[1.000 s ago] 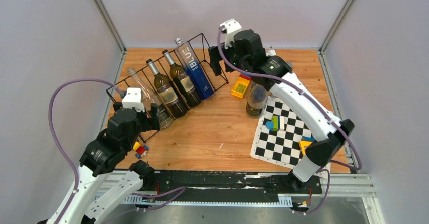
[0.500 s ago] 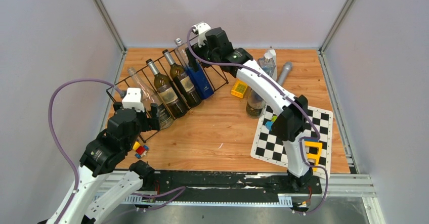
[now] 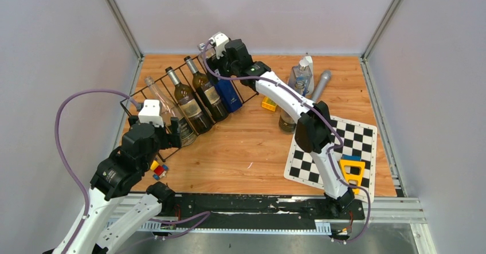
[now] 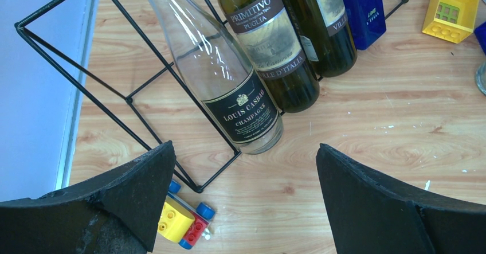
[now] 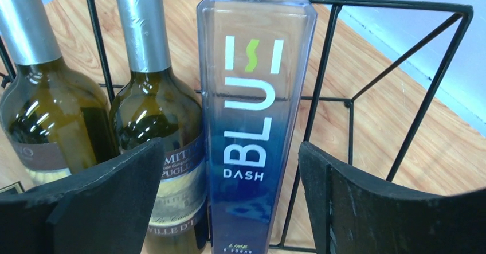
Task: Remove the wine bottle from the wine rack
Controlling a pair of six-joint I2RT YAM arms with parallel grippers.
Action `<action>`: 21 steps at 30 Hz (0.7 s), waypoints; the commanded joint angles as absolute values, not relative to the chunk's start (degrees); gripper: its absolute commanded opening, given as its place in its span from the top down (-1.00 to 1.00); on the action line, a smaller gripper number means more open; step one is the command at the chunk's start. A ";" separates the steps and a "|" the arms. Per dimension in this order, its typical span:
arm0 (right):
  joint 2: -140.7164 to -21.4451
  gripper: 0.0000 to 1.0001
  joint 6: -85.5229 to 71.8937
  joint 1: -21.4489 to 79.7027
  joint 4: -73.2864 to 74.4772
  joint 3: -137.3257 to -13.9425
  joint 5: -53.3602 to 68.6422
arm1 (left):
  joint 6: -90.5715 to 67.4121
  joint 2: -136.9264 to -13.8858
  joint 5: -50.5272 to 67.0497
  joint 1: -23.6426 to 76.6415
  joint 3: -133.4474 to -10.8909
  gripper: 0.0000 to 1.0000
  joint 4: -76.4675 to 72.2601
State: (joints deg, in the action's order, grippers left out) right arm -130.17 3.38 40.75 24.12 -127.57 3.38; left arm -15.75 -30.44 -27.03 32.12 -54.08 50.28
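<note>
The black wire wine rack (image 3: 123, 101) lies along the back left of the table. It holds a clear bottle (image 3: 163, 102), two dark green wine bottles (image 3: 184, 97) (image 3: 207, 90) and a blue square "BLU DASH" bottle (image 3: 228, 92). My right gripper (image 3: 219, 58) is open over the blue bottle's upper part. In the right wrist view its fingers (image 5: 231, 146) stand either side of that bottle (image 5: 252, 105) without touching it. My left gripper (image 3: 172, 135) is open and empty at the rack's near end, its fingers (image 4: 245, 147) just short of the clear bottle's base (image 4: 229, 88).
A small toy car (image 4: 182, 219) lies by the left gripper. To the right are a yellow block (image 3: 267, 103), a standing glass bottle (image 3: 288, 116), a spray bottle (image 3: 301, 76), a grey cylinder (image 3: 321, 82) and a checkerboard mat (image 3: 329, 151). Grey walls close in three sides.
My right arm has swung left from above the yellow block to the rack and now hangs over the blue bottle. The left arm and all bottles have not moved.
</note>
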 commanded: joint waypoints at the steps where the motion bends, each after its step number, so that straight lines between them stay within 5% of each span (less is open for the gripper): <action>1: -131.79 -0.72 2.98 39.29 15.98 -130.92 5.70 | -14.85 -30.06 -26.85 31.90 -53.88 -1.00 47.90; 11: -136.96 -0.68 1.81 38.32 12.80 -132.84 9.60 | -14.77 -30.23 -26.86 31.90 -53.80 -1.00 47.89; 21: -139.56 -0.38 0.35 38.32 8.67 -133.23 10.78 | -14.76 -30.23 -26.93 31.90 -53.79 -1.00 47.83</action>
State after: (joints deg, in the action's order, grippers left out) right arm -138.63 1.43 38.17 13.06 -130.26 9.17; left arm -15.70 -30.44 -27.03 32.12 -54.08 50.26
